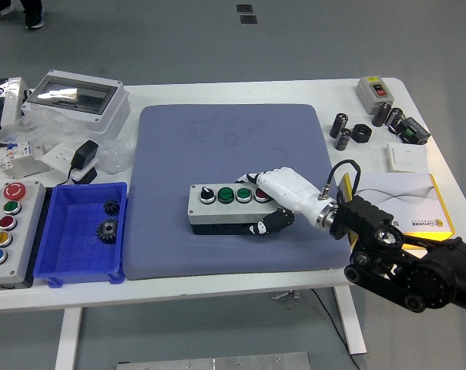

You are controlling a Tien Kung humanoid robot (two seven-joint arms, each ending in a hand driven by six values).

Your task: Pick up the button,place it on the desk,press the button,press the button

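A grey button box with a black knob, two green buttons and a red one lies on the blue mat, near the mat's middle front. My right hand comes in from the lower right and is shut on the box's right end: white fingers lie over the top by the red button, and the black thumb presses the front side. The left arm is out of the picture.
A blue bin with two gears sits left of the mat, and a second button box lies beyond it. A clear-lidded enclosure and clutter fill the back left. Small parts, a switch and a yellow-edged booklet lie at the right.
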